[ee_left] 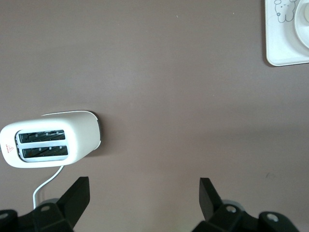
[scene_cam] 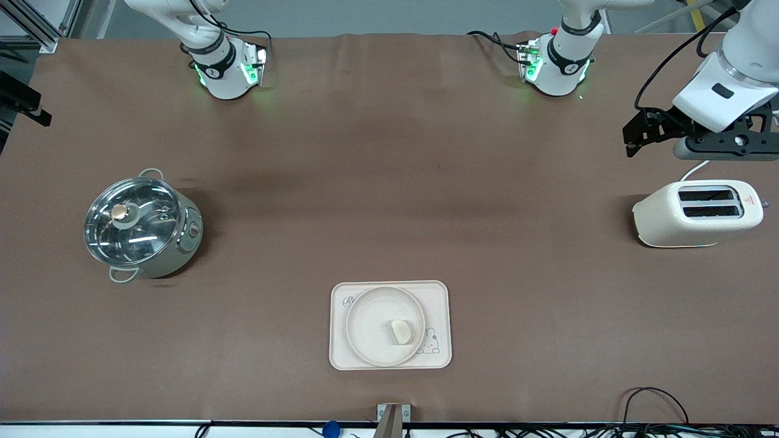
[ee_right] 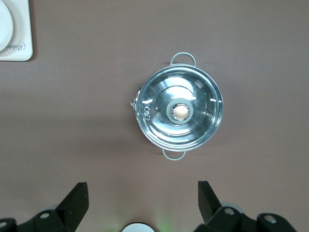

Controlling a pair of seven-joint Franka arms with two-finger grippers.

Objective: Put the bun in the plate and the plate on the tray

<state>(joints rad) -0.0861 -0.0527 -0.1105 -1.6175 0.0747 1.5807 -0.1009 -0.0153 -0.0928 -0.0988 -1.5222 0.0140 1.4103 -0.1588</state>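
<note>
The small cream bun point(scene_cam: 400, 331) lies in the round plate point(scene_cam: 365, 328), toward the bunny-drawing side. The plate sits on the cream "Rabbit" tray point(scene_cam: 438, 298) near the table's front edge. My left gripper point(scene_cam: 636, 134) hangs open and empty high over the table's left-arm end, above the toaster; its wrist view shows it point(ee_left: 144, 193) spread wide, with a corner of the tray point(ee_left: 282, 48) far off. My right gripper point(ee_right: 143, 195) is open and empty, high over the table's right-arm end; it is partly in the front view, at the far left edge. Its wrist view catches the tray corner point(ee_right: 21, 48) and plate rim point(ee_right: 5, 24).
A cream two-slot toaster point(scene_cam: 697, 213) with a white cord stands at the left arm's end, also in the left wrist view point(ee_left: 50, 140). A steel pot with a glass lid point(scene_cam: 140, 226) stands at the right arm's end, also in the right wrist view point(ee_right: 179, 109).
</note>
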